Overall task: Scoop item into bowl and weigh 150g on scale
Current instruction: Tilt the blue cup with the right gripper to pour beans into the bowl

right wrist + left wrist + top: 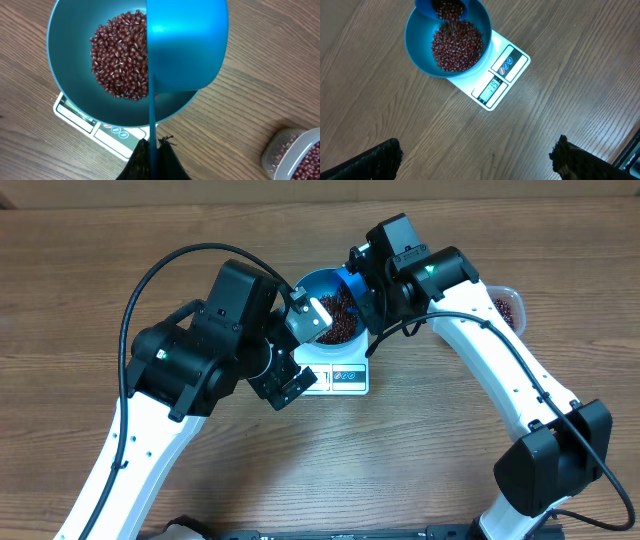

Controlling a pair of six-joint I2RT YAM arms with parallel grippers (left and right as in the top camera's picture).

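The blue bowl (318, 278) stands on the white scale (345, 377), holding a heap of red-brown beans (338, 320). In the right wrist view my right gripper (153, 145) is shut on the thin handle of a blue scoop (187, 45), which is tipped over the bowl (70, 45) beside the beans (120, 55). The left wrist view shows beans (457, 45) falling from the scoop (427, 7) into the bowl (417, 35). My left gripper (477, 160) hangs open and empty above bare table in front of the scale (502, 75).
A clear plastic tub (507, 307) with more beans sits right of the bowl, also seen as the tub (295, 152) at the lower right of the right wrist view. The left arm's body crowds the scale's left side.
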